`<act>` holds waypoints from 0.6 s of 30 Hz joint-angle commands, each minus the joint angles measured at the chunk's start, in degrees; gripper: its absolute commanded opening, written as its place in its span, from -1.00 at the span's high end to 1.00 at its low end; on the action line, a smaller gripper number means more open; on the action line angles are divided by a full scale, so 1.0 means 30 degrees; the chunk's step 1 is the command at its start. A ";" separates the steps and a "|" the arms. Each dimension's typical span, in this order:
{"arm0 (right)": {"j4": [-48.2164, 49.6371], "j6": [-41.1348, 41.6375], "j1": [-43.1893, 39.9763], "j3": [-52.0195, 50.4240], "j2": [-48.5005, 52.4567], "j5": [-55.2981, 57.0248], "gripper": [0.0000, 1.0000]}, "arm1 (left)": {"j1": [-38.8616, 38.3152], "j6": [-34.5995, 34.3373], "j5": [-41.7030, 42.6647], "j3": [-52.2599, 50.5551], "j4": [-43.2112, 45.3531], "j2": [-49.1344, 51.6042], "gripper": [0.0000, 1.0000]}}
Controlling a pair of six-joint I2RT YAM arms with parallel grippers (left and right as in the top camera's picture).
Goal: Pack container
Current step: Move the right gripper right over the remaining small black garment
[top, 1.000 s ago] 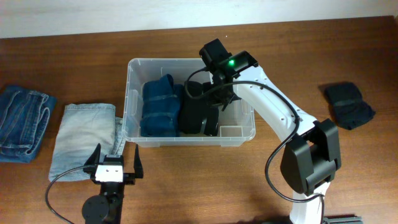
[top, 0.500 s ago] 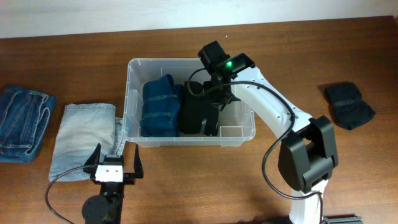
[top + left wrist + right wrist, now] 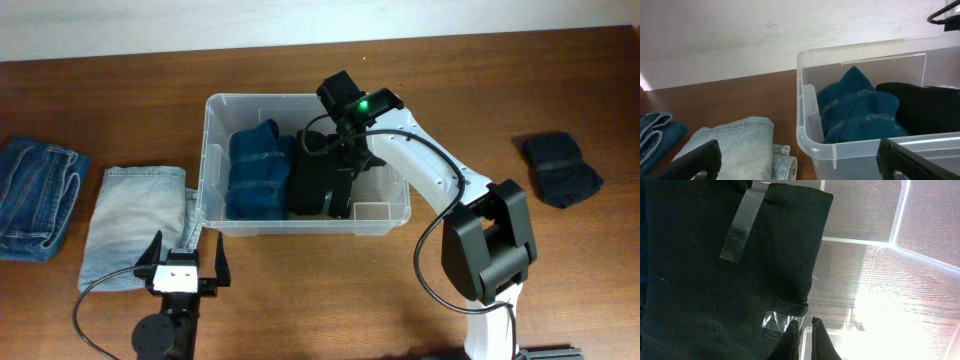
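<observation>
The clear container (image 3: 214, 110) stands mid-table, with a folded blue garment (image 3: 258, 170) and a taped black bundle (image 3: 316, 182) side by side inside. My right gripper (image 3: 343, 163) reaches down into the container at the black bundle's right edge. In the right wrist view its fingers (image 3: 804, 321) are shut with nothing between them, tips just beside the black bundle (image 3: 715, 270), above the container's clear floor (image 3: 900, 280). My left gripper (image 3: 183, 262) rests open near the front edge. Its view shows the container's corner (image 3: 807, 135) ahead between the wide-spread fingers (image 3: 697, 159).
Folded light denim (image 3: 135, 220) lies left of the container, with dark jeans (image 3: 35, 195) further left. Another black folded bundle (image 3: 560, 168) lies on the table at the right. The container's right third shows bare floor.
The right arm has shifted slightly left, toward the black bundle inside the container. The left arm has not moved.
</observation>
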 commanded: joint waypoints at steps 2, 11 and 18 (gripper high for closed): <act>-0.0036 0.0335 -0.0015 -0.0568 0.0284 0.0160 0.91 | 0.0080 0.0299 0.0138 -0.0146 0.0015 -0.0168 -0.99; 0.2098 -0.0699 -0.0015 -0.1792 0.0459 -0.2681 0.91 | 0.0080 0.0299 0.0138 -0.0146 0.0015 -0.0168 -0.99; 0.1953 -0.1545 -0.0437 -0.1763 0.0423 -0.3140 0.84 | 0.0080 0.0299 0.0138 -0.0146 0.0015 -0.0168 -0.99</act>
